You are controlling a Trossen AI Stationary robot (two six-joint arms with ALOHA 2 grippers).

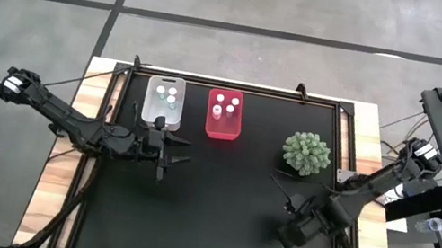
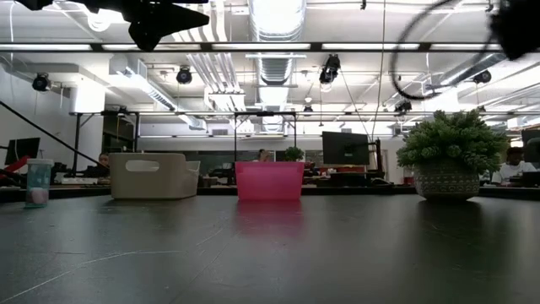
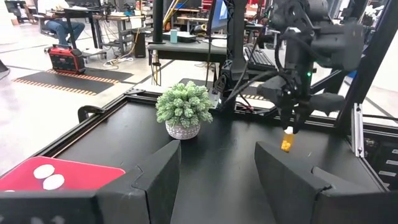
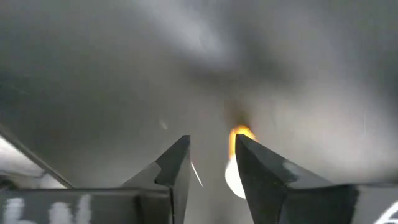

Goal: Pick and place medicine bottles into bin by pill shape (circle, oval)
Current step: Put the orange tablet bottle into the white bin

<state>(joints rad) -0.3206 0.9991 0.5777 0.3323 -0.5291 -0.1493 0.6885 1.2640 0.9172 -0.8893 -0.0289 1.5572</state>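
My right gripper [image 3: 287, 134] hangs over the table's right half, front of centre, fingers open over an amber bottle [image 3: 286, 142]. My left gripper [image 1: 171, 149] waits spread open and empty just in front of the clear bin [image 1: 164, 100]; the red bin [image 1: 224, 114] sits beside it near the back edge.

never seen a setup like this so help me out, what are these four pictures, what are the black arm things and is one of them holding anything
They are two robot arms at a black table, filmed by four cameras at once: one overhead, one level with the table top, and one on each arm's wrist.

On the table stand a clear bin and a red bin, both already holding small white-capped medicine bottles, plus a green potted plant.

The left gripper hangs open just in front of the clear bin, holding nothing. The right gripper is raised above the table near the plant. An amber bottle sits at its fingertips, but the fingers are open, not gripping it.
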